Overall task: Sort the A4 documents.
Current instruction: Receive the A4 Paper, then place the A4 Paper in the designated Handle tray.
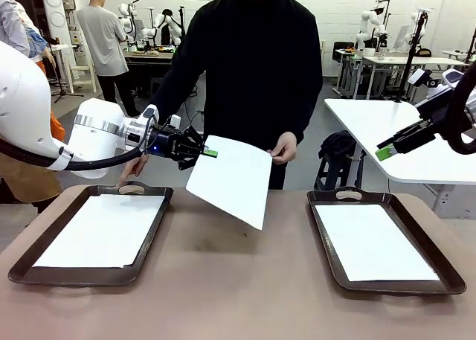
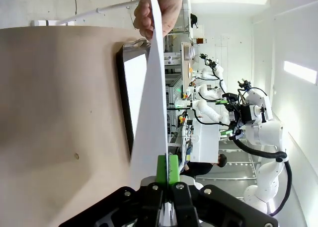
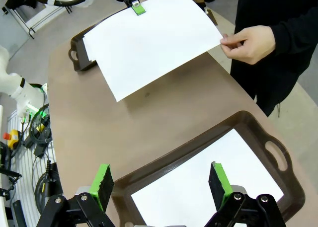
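A: Where is the sheet right now?

B: The sheet [image 1: 230, 178] hangs in the air over the middle of the table [image 1: 223, 280], between the two trays. The left gripper [image 1: 210, 153] has its green pads pressed together on one corner; the person's hand [image 1: 283, 147] pinches the opposite edge.

A: So both are holding it?

B: Yes. From the left wrist, the sheet runs edge-on from the pads up to the hand [image 2: 159, 11]. This looks like a handover in progress, judging from the shared hold.

A: And the right gripper?

B: The right gripper [image 3: 160, 181] has its jaws spread wide and empty, hovering above the right tray [image 3: 278, 152], which already has paper [image 3: 198, 192] in it. The left tray [image 1: 89, 236] has paper [image 1: 104, 231] too.

A: What does the next move call for?

B: Probably the person letting go, then the left arm carrying the sheet to a tray and laying it flat. The paper is thin and will sag from one corner, so a slow, low sweep seems wise.
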Available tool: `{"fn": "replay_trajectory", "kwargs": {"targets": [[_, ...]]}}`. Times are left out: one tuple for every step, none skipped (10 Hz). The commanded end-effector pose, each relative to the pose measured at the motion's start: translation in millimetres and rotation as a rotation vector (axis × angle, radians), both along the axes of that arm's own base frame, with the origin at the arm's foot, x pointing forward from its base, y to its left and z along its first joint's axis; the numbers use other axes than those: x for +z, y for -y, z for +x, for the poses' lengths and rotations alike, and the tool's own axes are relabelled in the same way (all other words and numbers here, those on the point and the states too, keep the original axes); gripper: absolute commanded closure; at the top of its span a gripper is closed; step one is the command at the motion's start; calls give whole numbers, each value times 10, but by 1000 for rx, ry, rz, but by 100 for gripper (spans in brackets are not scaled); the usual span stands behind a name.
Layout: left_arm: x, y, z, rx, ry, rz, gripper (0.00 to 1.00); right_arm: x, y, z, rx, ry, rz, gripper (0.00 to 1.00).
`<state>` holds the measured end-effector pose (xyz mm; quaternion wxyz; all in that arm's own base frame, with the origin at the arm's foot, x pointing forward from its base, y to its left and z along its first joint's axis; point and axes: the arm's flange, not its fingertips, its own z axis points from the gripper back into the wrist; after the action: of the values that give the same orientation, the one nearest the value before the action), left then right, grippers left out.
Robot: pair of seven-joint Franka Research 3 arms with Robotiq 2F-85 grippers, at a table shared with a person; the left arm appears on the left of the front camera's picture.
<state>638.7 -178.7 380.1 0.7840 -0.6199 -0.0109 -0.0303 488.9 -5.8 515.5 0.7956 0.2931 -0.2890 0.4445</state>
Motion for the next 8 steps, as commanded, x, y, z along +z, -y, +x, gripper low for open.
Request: {"fn": "replay_trajectory", "kwargs": {"targets": [[2,4,-2,-1,0,-3,100,-6,-12,-1,5,0,9,0],[2,4,-2,-1,0,-3,100,-6,-12,-1,5,0,9,0],[2,4,-2,-1,0,-3,100,-6,-12,-1,5,0,9,0],[2,4,-2,-1,0,-3,100,-6,-12,-1,5,0,9,0],[2,4,-2,-1,0,-3,100,-6,-12,-1,5,0,9,0],[2,4,-2,-1,0,-3,100,-6,-12,-1,5,0,9,0],[2,4,-2,-1,0,-3,100,-6,-12,-1,5,0,9,0],[2,4,-2,-1,0,-3,100,-6,-12,-1,5,0,9,0]]}}
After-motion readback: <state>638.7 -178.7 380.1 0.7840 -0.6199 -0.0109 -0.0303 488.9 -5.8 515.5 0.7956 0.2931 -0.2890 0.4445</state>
